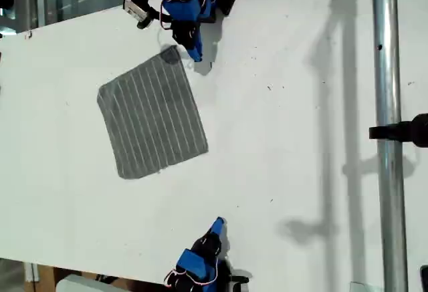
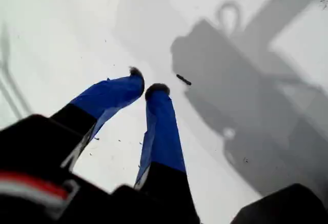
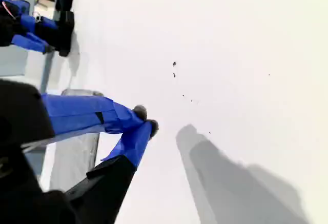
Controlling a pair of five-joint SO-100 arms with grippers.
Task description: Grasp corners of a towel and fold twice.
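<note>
**Towel.** We show the towel [image 1: 152, 113] lying flat and unfolded on the white table [image 1: 301, 138], towards the exterior view's left. It is close to square, so we can name no clear long axis. It sits turned on the table like a tilted diamond. Its pale stripes run from the exterior view's top down towards the bottom, leaning slightly right. One of the corners [image 1: 170, 55] points at the top.

**Grippers.** My second gripper [image 1: 195, 55] [image 3: 146, 120] is just beside that corner, its blue jaws clenched tip to tip on nothing. My first gripper [image 1: 219, 222] [image 2: 145, 86] is well apart from the towel, near the exterior view's bottom edge. Its tips are almost touching over bare table and grasp nothing.

**Surroundings.** The table is speckled with small dark marks and crossed by grey shadows. A metal pole [image 1: 388, 91] bearing a black clamp [image 1: 401, 131] stands at the exterior view's right.
</note>
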